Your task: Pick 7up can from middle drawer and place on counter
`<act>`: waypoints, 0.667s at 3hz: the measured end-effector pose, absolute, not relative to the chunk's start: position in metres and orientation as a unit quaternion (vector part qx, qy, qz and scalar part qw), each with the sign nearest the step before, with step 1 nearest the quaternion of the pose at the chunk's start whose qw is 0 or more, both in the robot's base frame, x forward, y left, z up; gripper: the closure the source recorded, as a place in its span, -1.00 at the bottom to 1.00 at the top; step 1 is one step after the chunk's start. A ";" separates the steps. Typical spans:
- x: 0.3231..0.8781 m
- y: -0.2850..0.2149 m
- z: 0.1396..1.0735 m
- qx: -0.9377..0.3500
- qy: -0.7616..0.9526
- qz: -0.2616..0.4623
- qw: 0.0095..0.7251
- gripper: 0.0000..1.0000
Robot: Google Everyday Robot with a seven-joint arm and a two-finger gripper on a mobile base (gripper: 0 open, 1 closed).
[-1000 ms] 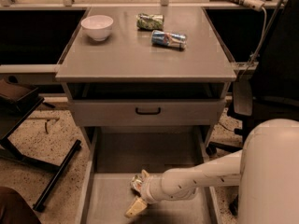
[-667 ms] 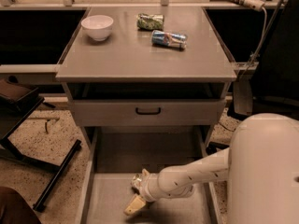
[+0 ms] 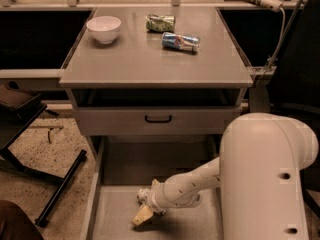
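Grasp step: gripper [image 3: 145, 206] low in middle drawer [image 3: 115, 219] by what looks like the 7up can [image 3: 144, 193], grip open; next needs firm hold, lift to counter [image 3: 150, 59].

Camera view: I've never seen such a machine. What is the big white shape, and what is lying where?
The big white shape is a robot's arm, seen from above by the one camera. It reaches down into the open middle drawer. At its end is the gripper, its hand, low over the drawer floor. A small pale thing beside it may be the 7up can; it is not held. On the counter above, a white bowl stands, and a green can and a blue can lie on their sides.
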State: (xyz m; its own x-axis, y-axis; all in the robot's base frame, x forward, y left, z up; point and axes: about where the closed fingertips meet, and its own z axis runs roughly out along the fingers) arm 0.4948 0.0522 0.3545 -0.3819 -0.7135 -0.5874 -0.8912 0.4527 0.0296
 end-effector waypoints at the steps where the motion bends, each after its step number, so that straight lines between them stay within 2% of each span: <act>1: 0.501 0.048 0.350 -0.487 0.820 0.166 0.251 -1.00; 2: 0.501 0.048 0.350 -0.487 0.820 0.166 0.251 -1.00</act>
